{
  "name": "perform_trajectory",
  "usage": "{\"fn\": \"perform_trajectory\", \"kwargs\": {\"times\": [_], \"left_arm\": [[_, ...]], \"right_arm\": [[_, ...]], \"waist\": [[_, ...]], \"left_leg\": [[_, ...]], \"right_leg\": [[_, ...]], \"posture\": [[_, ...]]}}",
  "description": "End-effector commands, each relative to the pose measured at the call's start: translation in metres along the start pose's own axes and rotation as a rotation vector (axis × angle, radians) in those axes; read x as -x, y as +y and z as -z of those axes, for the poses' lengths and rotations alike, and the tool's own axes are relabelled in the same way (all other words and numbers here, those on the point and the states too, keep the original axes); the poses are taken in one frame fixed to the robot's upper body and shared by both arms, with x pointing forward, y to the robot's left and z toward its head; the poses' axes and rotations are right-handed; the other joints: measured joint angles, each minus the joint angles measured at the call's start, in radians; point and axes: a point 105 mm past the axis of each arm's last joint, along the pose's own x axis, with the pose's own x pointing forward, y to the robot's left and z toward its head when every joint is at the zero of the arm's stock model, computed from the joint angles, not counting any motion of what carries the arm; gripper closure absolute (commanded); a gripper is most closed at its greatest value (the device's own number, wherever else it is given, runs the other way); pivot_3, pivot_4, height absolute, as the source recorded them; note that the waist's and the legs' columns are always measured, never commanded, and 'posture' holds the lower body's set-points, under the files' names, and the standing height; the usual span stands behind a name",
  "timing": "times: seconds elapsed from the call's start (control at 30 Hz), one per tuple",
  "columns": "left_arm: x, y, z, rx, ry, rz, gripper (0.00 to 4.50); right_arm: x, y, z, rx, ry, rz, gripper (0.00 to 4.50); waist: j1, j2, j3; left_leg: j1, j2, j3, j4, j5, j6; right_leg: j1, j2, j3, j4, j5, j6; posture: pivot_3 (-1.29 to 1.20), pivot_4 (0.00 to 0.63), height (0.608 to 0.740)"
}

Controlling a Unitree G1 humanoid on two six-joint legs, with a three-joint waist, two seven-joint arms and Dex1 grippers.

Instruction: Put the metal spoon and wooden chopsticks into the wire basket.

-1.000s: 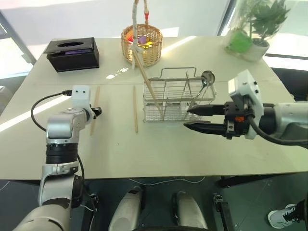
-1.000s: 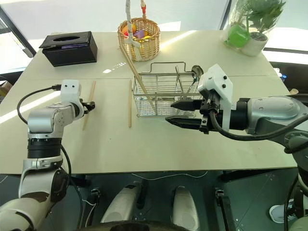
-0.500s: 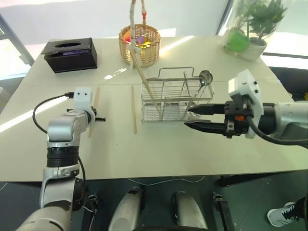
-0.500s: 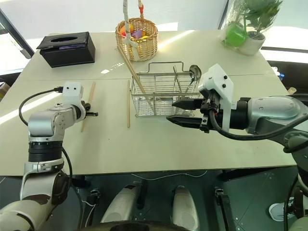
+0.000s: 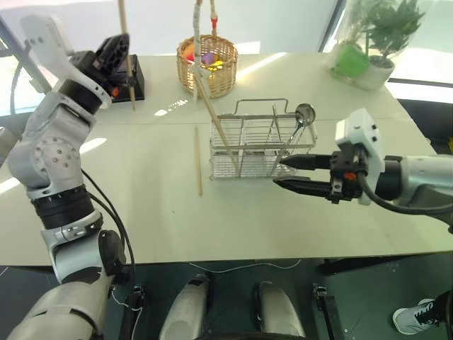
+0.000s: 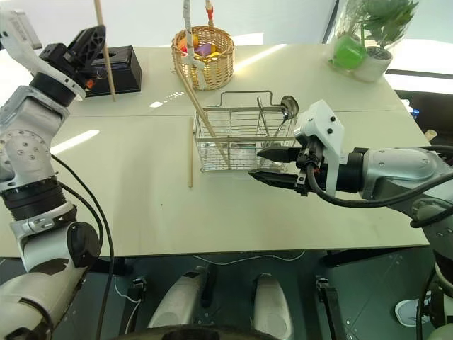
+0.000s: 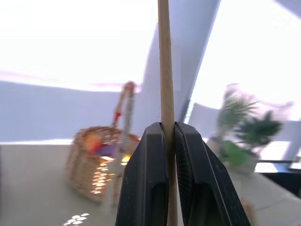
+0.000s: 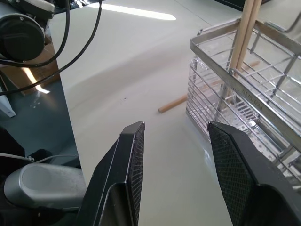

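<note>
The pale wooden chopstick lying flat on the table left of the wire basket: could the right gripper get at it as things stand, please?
Probably not directly. The rectangular silver wire basket stands between the open right gripper and the pale wooden chopstick lying on the table; the arm would need to go over or around it.

Left gripper (image 5: 122,53): has risen from table level to high over the table's far left.
Chopstick (image 5: 126,57): lifted off the table, now upright, pinched in that gripper.
</note>
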Motion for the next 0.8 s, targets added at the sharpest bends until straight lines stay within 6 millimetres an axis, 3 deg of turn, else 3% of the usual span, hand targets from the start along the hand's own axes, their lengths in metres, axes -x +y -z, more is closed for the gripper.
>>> {"fn": "perform_trajectory", "kwargs": {"times": [0.03, 0.23, 0.53, 0.8], "left_arm": [[0.002, -0.043, -0.019, 0.059, -0.065, 0.286, 4.46], [-0.015, -0.063, 0.011, 0.076, -0.112, 0.371, 4.46], [-0.035, -0.072, 0.065, 0.063, -0.131, 0.375, 4.46], [-0.043, -0.081, 0.088, 0.051, -0.139, 0.402, 4.46]], "right_arm": [[0.002, -0.003, -0.008, 0.041, -0.050, 0.034, 2.33], [-0.001, -0.005, -0.007, 0.040, -0.068, 0.046, 2.33], [-0.004, -0.007, -0.008, 0.039, -0.085, 0.057, 2.33], [-0.004, -0.007, -0.009, 0.041, -0.097, 0.062, 2.33]], "waist": [[-0.001, 0.000, 0.000], [0.008, 0.000, 0.000], [0.005, 0.000, 0.000], [0.005, 0.000, 0.000]], "left_leg": [[0.000, 0.000, 0.000, 0.000, 0.000, 0.000], [0.001, 0.000, 0.000, 0.002, 0.000, 0.000], [0.001, 0.000, 0.001, 0.002, 0.000, 0.001], [0.001, 0.000, 0.000, 0.002, 0.000, 0.001]], "right_leg": [[0.000, 0.000, 0.000, 0.000, 0.000, 0.000], [0.003, 0.000, 0.001, 0.000, 0.000, -0.001], [0.003, 0.001, 0.001, 0.000, 0.000, 0.000], [0.003, 0.000, 0.001, 0.000, 0.000, 0.000]], "posture": [[0.00, 0.150, 0.740], [0.00, 0.150, 0.740], [0.00, 0.150, 0.740], [0.00, 0.150, 0.740]]}}
